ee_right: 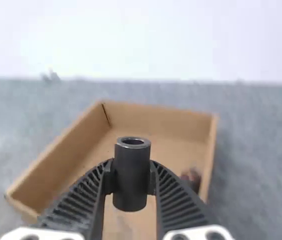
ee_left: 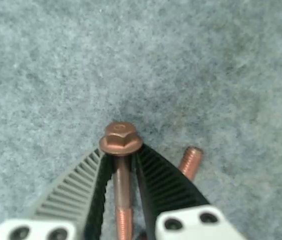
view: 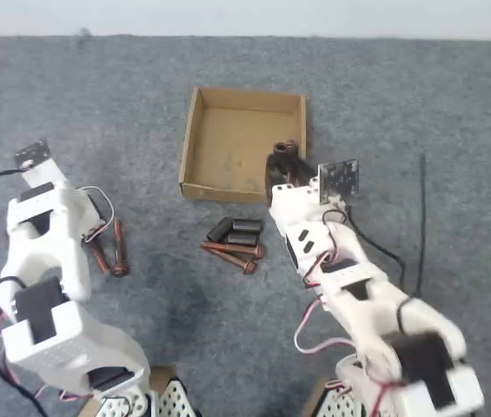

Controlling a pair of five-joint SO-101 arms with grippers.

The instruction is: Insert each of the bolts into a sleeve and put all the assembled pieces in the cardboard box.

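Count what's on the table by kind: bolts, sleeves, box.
Bolts: 4, one in the left gripper
Sleeves: 4, one in the right gripper
Cardboard box: 1
Total: 9; copper bit in the box unclear, uncounted.

No lettering, number or sign can be read. The open brown cardboard box (view: 241, 148) shows plain walls; the head of the copper hex bolt (ee_left: 120, 138) is blurred.

Built of white plastic shells on the left arm (view: 45, 252) and right arm (view: 358, 287), with black servo blocks at the joints. Strung with black, red and white cables (view: 421, 226). Tipped with black ribbed fingers (ee_left: 163, 187) on white screw-holed mounts.
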